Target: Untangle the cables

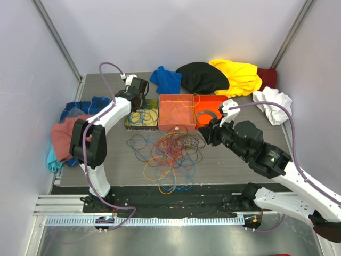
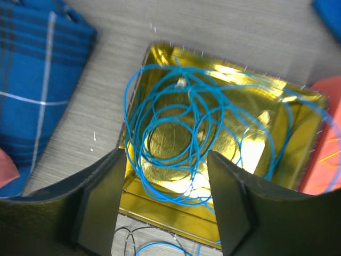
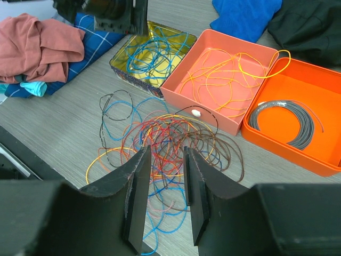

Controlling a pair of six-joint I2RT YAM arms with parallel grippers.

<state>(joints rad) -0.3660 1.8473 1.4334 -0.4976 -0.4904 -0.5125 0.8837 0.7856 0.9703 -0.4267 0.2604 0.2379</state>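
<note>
nearest my bases lies the tangle of cables [image 3: 170, 133], on the table on the near side of the gold tin [image 2: 154, 213] – red, orange, blue and dark loops all knotted through one another, with a few thin dark and blue rings strayed out toward the tin. my right gripper [image 3: 166, 160] hangs over that heap with its fingers a narrow gap apart. i see nothing pinched between them.

my left gripper [image 2: 165, 176] sits right above the tin, fingers spread wide and empty, and the blue wires [image 2: 176, 122] lie coiled inside it below me. just beside the tin on its right is the pink box [image 3: 226, 125] with the orange wires [image 3: 224, 74] in it, and beyond that box, further from the tin, the orange tray [image 3: 319, 96] holds a grey coil [image 3: 279, 120]. a blue checked cloth [image 2: 37, 80] lies to the tin's left.

what worries me: the blue coils are springy and stand close under my left fingers, so a loop could hook on a finger as i lift away and drag the lot back out of the tin. on the right, closing on the thick middle of the heap would likely catch several colours at once – then the whole clump rises and the knots pull tighter. an orange loop hangs over the box rim and could snag too.
</note>
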